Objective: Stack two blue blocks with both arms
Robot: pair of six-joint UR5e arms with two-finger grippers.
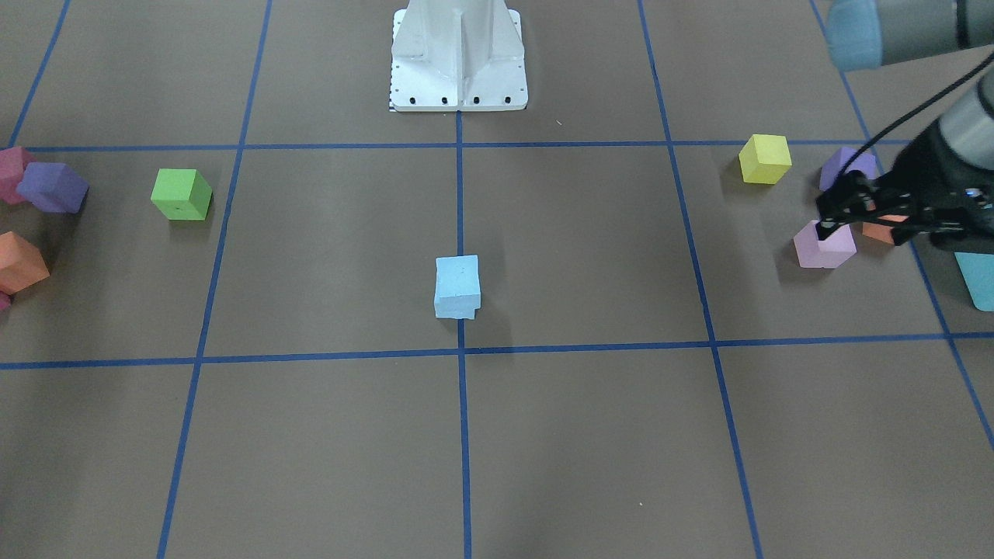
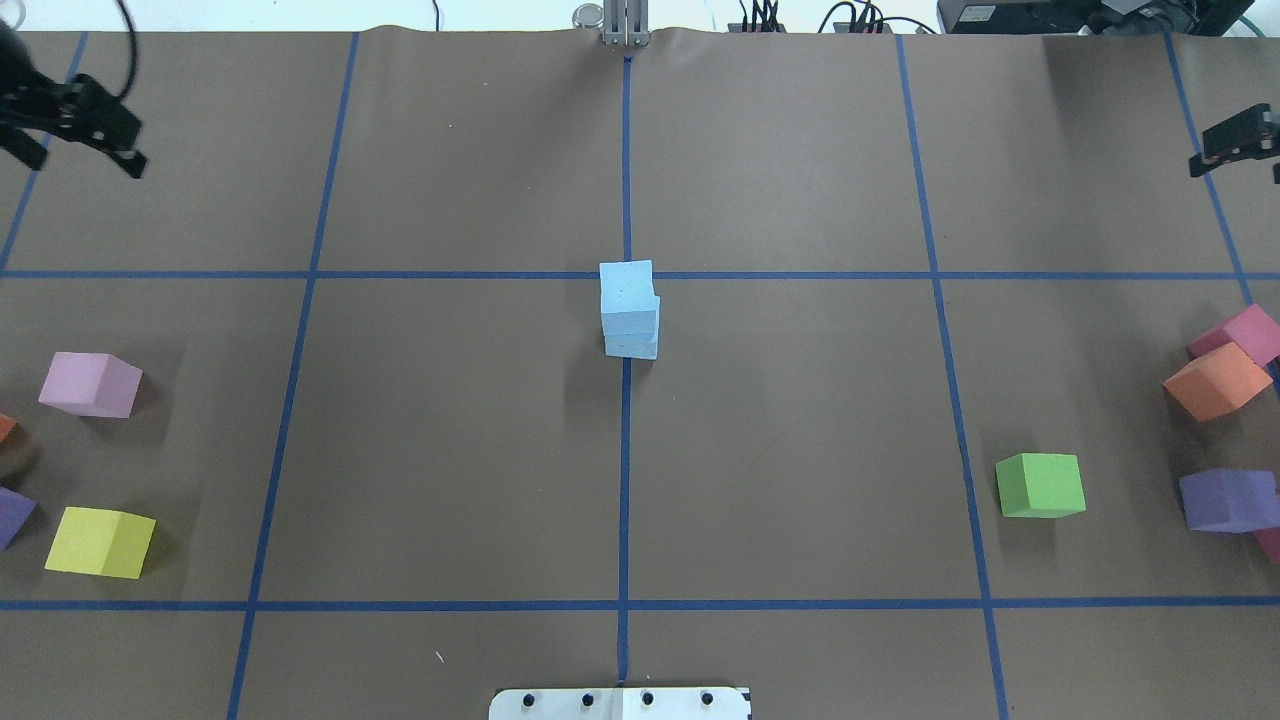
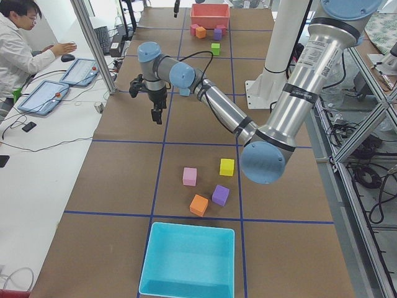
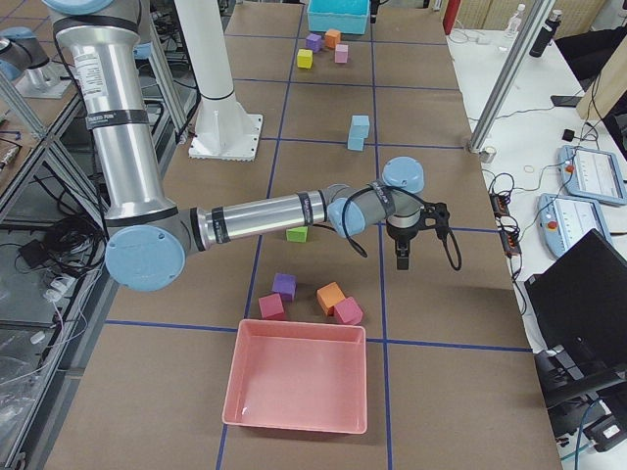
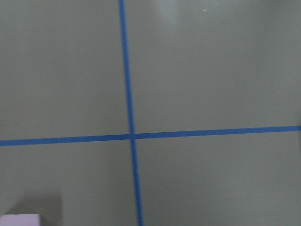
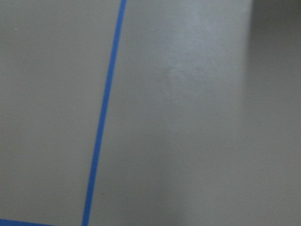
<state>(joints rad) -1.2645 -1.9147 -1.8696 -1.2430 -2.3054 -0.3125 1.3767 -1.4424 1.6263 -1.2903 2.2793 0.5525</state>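
The two pale blue blocks [image 2: 630,310] stand stacked one on the other at the table's centre, on the middle blue tape line, the upper one slightly offset; the stack also shows in the front-facing view [image 1: 457,287] and the right-side view [image 4: 359,131]. My left gripper [image 2: 82,150] hangs empty above the far left of the table, well away from the stack, and looks open; in the front-facing view [image 1: 860,231] it hovers over a pink cube. My right gripper [image 2: 1237,168] is at the far right edge, empty, and looks open.
On the left lie a pink cube [image 2: 90,385], a yellow cube [image 2: 100,541] and a turquoise bin [image 3: 186,261]. On the right lie green [image 2: 1040,485], orange [image 2: 1215,380], purple [image 2: 1228,500] and magenta [image 2: 1250,335] cubes and a pink bin [image 4: 294,377]. The white pedestal [image 1: 458,54] stands near the robot.
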